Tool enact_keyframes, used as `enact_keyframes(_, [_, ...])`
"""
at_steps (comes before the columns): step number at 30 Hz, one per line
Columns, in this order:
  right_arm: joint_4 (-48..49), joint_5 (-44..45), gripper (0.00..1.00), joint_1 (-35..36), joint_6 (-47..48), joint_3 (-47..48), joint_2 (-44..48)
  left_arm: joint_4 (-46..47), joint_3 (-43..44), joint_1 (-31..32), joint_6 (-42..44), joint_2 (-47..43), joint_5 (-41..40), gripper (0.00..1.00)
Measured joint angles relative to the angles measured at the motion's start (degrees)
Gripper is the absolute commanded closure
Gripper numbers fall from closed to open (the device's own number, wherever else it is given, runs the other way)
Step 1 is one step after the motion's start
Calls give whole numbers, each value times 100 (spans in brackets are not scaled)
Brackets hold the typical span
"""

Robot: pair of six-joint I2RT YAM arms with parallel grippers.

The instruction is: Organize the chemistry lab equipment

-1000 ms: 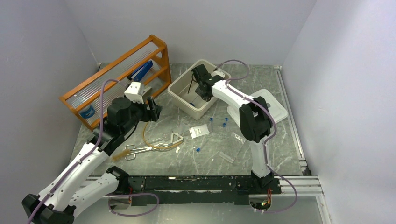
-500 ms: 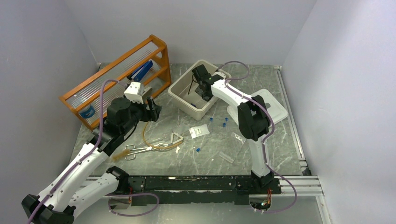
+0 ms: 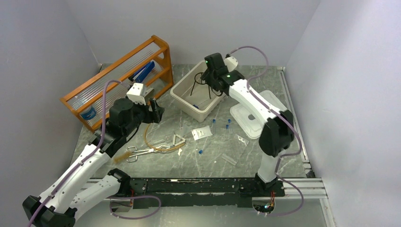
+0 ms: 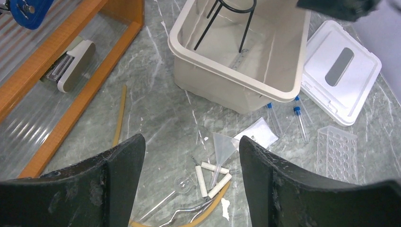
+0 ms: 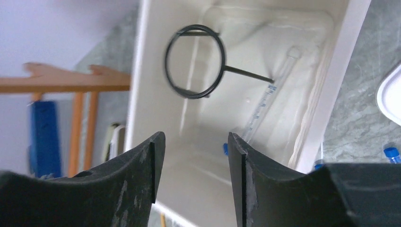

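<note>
**Now that the tripod sits in the tub, everything left is the fiddly small stuff**

Top view first. The right gripper (image 3: 208, 80) hangs over the beige tub (image 3: 182, 100) near the desk's far edge. The black wire ring tripod (image 3: 197, 84) looks to be standing on its legs inside. The white lid (image 3: 278, 105) lies toward the right edge. The left gripper (image 3: 155, 109) hovers between the orange rack (image 3: 118, 71) in the far left corner and the loose pile mid-desk. That pile is the metal tongs (image 3: 142, 151), tan tubing (image 3: 147, 136), wire triangle (image 3: 178, 139), white packet (image 3: 202, 133) and blue-capped vials (image 3: 228, 124).

Left wrist: the fingers are spread wide with nothing between them. Below them are the triangle's white sleeves, a clear funnel (image 4: 222, 144) and the end of the tubing.

My guesses on handling:
- **Tongs:** stiff and slick, so pinch across both shafts near the pivot.
- **Tubing:** soft and floppy, so grab it mid-length or it'll trail.
- **Triangle:** light and rigid, so take one sleeved side.
- **Vials:** they'll roll and probably crack if squeezed hard, so close gently across the body.
- **Packet:** flat on the desk, so go for an edge.

Right wrist: the fingers are apart and empty, looking down at an angle on the tripod's ring. A graduated glass tube (image 5: 267, 106) lies on the tub floor beside it, so I'd be careful dropping anything heavy in there.
</note>
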State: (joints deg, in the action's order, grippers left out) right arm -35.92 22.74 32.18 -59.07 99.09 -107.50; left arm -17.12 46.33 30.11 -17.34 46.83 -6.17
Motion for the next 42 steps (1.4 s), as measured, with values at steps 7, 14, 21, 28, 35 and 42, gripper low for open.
enact_keyframes(7, [546, -417, 40, -35, 907, -1082, 1484, -13, 0, 0, 63, 151, 114, 14])
enact_keyframes(14, [516, -994, 37, -57, 1742, -2498, 2568, -138, 0, 0, 186, 286, 262, 3])
enact_keyframes(21, [743, -1849, 37, -63, 2337, -3893, 3394, -105, 2, 0, 258, 378, 844, 13])
enact_keyframes(28, [1906, -2859, 39, 164, 1923, -5567, 3530, -131, -4, 50, 205, 920, 1355, 21])
enact_keyframes(35, [3150, -2938, 47, 732, 1102, -6463, 3646, -494, -35, 190, -144, 1488, 1113, 29])
enact_keyframes(42, [4019, -2653, 47, 1202, 579, -6706, 3604, -1274, -50, 234, -592, 2299, 358, 30])
